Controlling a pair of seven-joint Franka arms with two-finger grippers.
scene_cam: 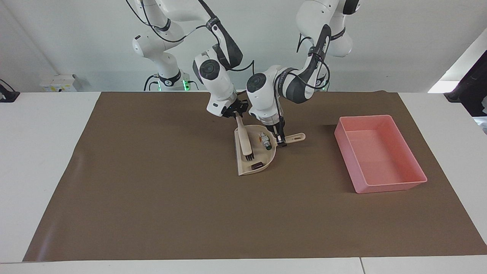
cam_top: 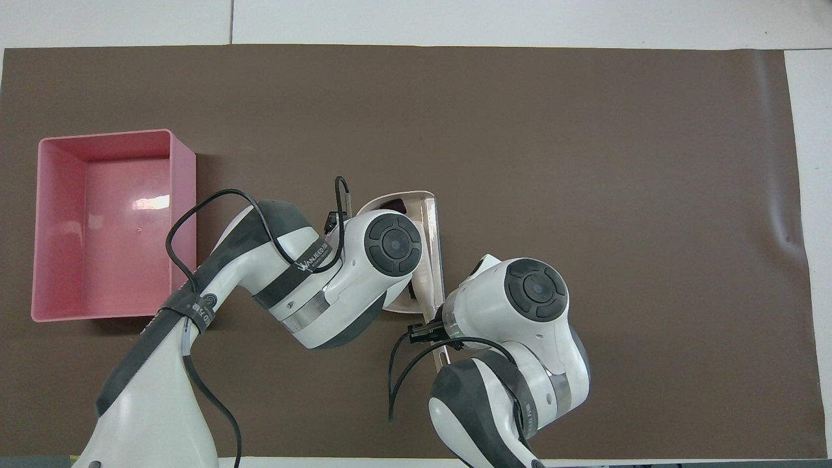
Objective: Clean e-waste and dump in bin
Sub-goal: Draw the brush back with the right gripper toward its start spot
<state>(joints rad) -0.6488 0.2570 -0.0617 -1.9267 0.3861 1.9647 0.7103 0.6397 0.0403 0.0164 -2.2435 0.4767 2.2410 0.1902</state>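
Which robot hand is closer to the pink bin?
Left. The left gripper is shut on the dustpan handle, on the side toward the pink bin. The right gripper holds the brush over the dustpan, farther from the bin.

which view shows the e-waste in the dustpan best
The facing view: both bits lie in plain sight in the dustpan, the white-and-green block near its handle and the dark cylinder by the brush. Overhead, the arms cover the pan; only a dark bit peeks out.
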